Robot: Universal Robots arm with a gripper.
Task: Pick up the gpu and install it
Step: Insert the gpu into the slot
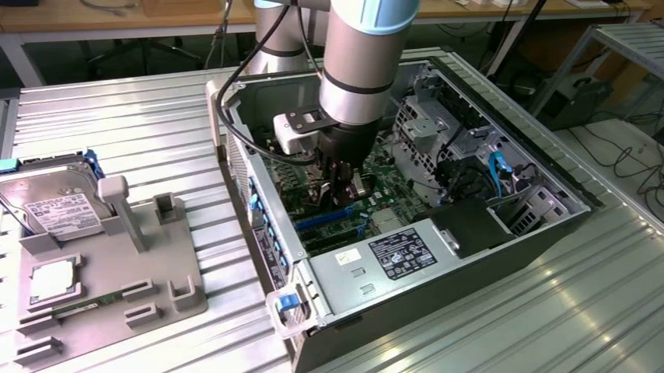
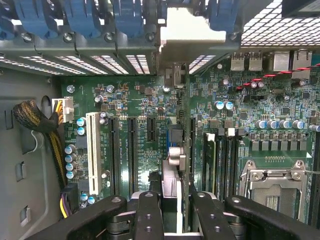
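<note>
Fingers (image 2: 171,212) clamped on gpu (image 2: 173,150), edge-on over motherboard (image 2: 125,105) slot, inside PC case (image 1: 539,167).

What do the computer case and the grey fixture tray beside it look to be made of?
Computer case: looks like sheet metal, dull grey with a black outer skin; thin folded edges and punched vent holes suggest steel. Fixture tray: matte grey, thick blocky posts and slots, probably moulded or printed plastic.

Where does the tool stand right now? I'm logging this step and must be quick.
Tool: shut on the thin green gpu card with silver metal end bracket, held edge-on over the large green motherboard.
</note>
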